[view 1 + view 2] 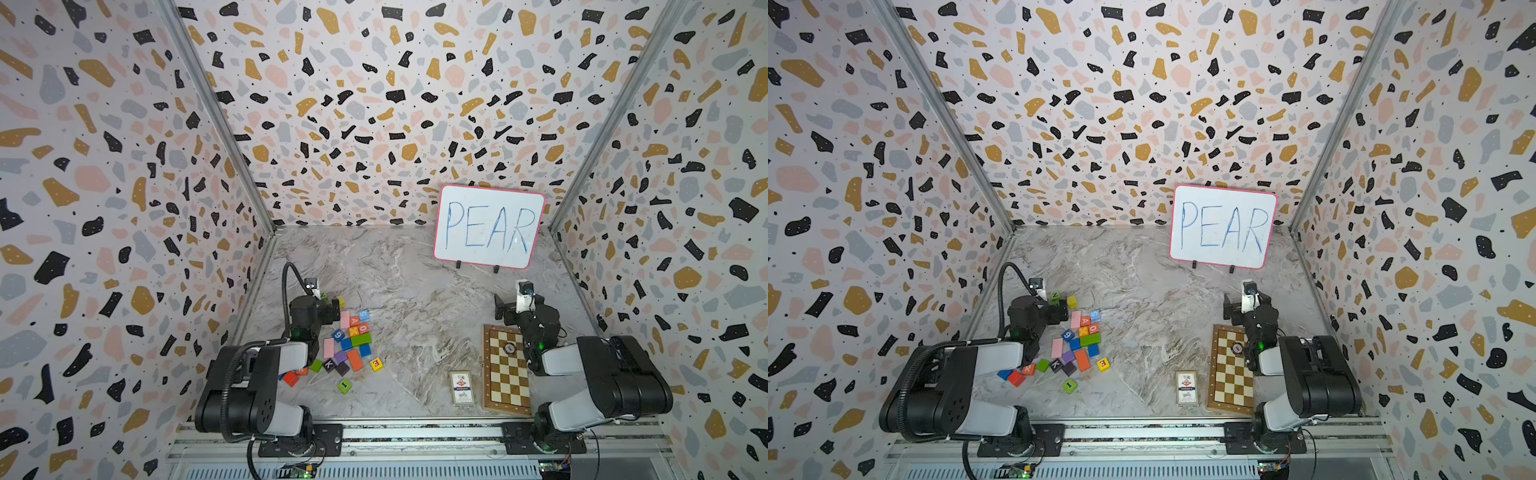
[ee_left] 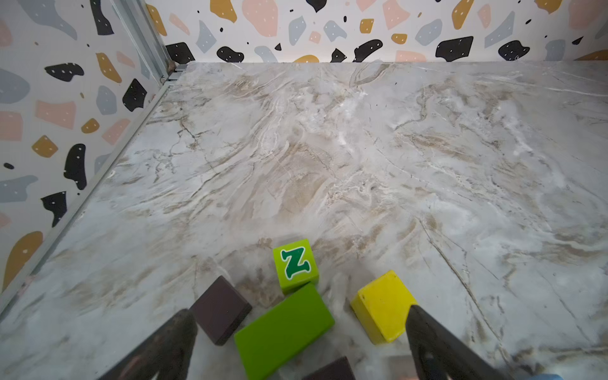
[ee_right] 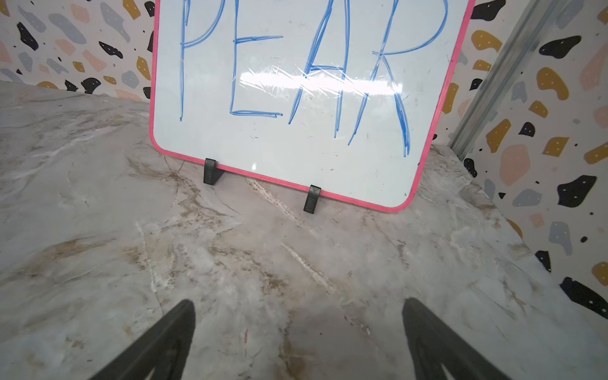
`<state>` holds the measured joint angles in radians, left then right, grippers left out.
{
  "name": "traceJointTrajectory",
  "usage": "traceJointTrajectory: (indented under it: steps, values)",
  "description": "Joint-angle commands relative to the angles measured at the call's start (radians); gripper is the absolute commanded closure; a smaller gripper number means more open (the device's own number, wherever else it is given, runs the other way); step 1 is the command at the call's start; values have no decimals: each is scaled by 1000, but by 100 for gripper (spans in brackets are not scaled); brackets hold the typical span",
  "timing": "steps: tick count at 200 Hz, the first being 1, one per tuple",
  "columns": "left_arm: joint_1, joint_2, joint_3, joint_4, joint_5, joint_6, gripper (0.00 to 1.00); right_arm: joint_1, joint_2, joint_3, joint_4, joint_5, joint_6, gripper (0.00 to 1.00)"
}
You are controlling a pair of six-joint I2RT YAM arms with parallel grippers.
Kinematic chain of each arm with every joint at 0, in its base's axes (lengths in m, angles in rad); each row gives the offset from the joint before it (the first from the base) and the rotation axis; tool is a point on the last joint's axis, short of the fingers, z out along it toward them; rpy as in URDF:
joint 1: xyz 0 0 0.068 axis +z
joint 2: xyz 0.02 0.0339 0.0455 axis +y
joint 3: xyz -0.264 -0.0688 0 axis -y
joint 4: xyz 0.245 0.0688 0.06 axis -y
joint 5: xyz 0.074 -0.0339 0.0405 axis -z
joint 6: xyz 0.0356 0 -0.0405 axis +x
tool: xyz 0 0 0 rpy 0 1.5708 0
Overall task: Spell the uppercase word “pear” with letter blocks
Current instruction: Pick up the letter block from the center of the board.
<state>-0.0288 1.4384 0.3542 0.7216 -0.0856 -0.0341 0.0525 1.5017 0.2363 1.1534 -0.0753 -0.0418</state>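
Top view: left gripper [image 1: 333, 308] sits low at the far end of the block pile, on the table's [image 1: 415, 291] left side. A block [image 1: 354, 321] is in the pile's far part, packed against other small cubes. E block [image 1: 376, 364] sits alone at the pile's near right edge. R block is partly hidden by the left arm here. Right gripper [image 1: 500, 306] is over bare table, just past the chessboard [image 1: 508, 376]. Card box [image 1: 462, 387] lies beside the board. Whiteboard [image 1: 489, 226] at the back wall reads PEAR.

Top view: R block [image 1: 1028, 368] shows at the pile's near left, beside a red block [image 1: 1016, 378]. K cube [image 1: 1056, 365] touches a dark cube [image 1: 1069, 368]; cannot tell if that one is the P.

Left wrist: fingers [image 2: 171, 339] are spread wide and hold nothing. Green bar [image 2: 283, 332] and Z cube [image 2: 296, 263] lie between them, a brown cube [image 2: 220, 314] by one finger and a yellow cube [image 2: 381, 306] by the other. No task letter shows.

Right wrist: fingers [image 3: 434, 339] are wide apart with only bare table between. Whiteboard stands ahead on two black clips.
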Motion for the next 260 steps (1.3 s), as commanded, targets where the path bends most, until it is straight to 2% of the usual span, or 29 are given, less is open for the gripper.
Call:
traceJointTrajectory:
  steps: [1, 206, 213, 222, 237, 260]
  values:
    - [4, -29, -8, 46, 10, 19, 1, -3, -21, 6, 8, -6, 12, 1]
    - [23, -33, -5, 40, 33, 7, 1, -2, -25, 3, 10, 27, 22, 0]
    - [21, -41, 0, 29, 8, -1, 1, 10, -35, 17, -23, 47, 19, 0]
    - [20, -65, 25, -20, -79, -33, 1, 33, -59, 59, -114, 83, 2, 0]
    - [20, -128, 134, -276, -179, -80, 1, 54, -80, 192, -368, 104, 6, 1]
    - [14, -211, 173, -383, -205, -107, 1, 136, -103, 269, -509, 205, 9, 2]
